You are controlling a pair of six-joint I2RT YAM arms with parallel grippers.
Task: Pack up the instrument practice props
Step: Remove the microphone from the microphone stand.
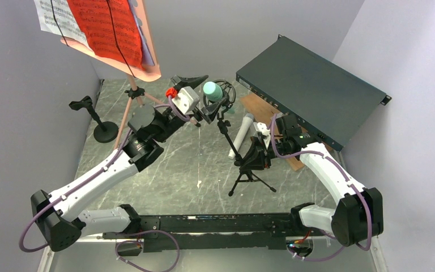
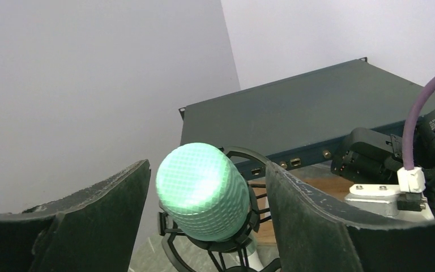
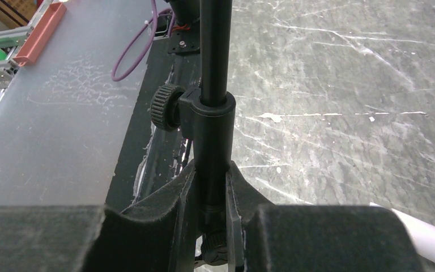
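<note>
above the grey marbled table [image 1: 164, 164], near the dark green metal box [image 1: 311, 96], green microphone [image 2: 199, 187] seated in a black tripod mount [image 1: 251, 179], left jaws apart either side of its mesh head, right jaws clamped on the mount's pole [image 3: 214, 56]. best to close squarely on the head, keep the pole pinned, and lift straight out along the barrel. long axis near upright, head uppermost.
</note>
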